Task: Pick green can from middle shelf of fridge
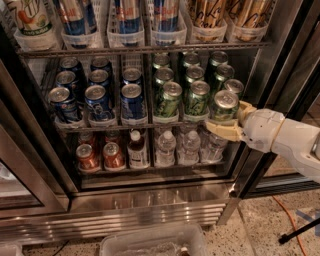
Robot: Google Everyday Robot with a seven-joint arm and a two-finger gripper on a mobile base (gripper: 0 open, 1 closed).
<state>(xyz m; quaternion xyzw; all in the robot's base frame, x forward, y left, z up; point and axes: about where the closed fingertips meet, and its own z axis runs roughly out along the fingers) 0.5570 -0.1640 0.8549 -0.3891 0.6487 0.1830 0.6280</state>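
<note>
The fridge [150, 210] stands open with wire racks. On the middle shelf [140, 125] several blue cans [97, 102] sit on the left and several green cans [167, 99] on the right. My gripper [231, 120] reaches in from the right on a white arm. Its cream fingers [224, 131] are shut on the front right green can [223, 106], one finger under and in front of it, the other behind it at the right. The can stands tilted slightly at the rack's front right corner.
The top rack holds tall slim cans [127, 15]. The bottom rack holds small red cans [100, 156] and water bottles [177, 147]. The black door frame [280, 75] stands behind my arm. A clear plastic bin [152, 242] sits on the floor in front.
</note>
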